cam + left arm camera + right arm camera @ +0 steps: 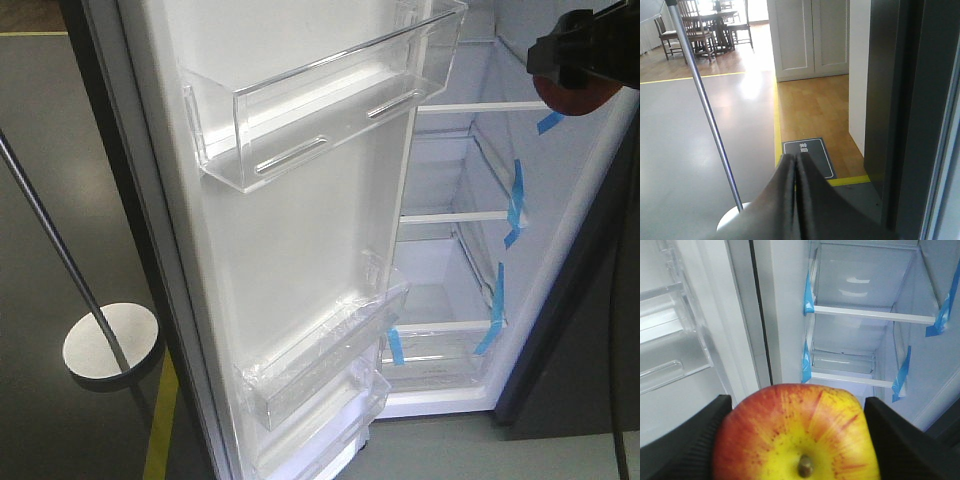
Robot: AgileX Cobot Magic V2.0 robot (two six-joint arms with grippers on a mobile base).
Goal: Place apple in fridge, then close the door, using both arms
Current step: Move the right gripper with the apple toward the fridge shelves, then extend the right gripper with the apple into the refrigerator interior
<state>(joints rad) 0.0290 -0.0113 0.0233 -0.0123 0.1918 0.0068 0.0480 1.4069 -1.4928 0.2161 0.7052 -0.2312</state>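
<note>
The apple (pixel 797 435), red with a yellow patch round its stem, fills the bottom of the right wrist view, and my right gripper (pixel 797 412) is shut on it with a black finger (pixel 695 440) on each side. In the front view that gripper (pixel 585 55) hangs at the top right with the apple (pixel 578 97) showing red beneath it, in front of the upper shelves. The fridge (pixel 560 200) stands open, white inside, with glass shelves and blue tape. Its door (pixel 300 250) is swung wide, clear bins (pixel 320 100) facing me. My left gripper (pixel 796 162) is shut and empty beside the door's dark outer face (pixel 890 100).
A silver pole (pixel 60 250) on a round base (pixel 110 340) stands left of the door. A yellow floor line (pixel 776 120) and a dark mat (pixel 807 155) lie ahead of the left gripper. A white cabinet (pixel 810 35) and a dining table with chairs (pixel 700 25) are farther back.
</note>
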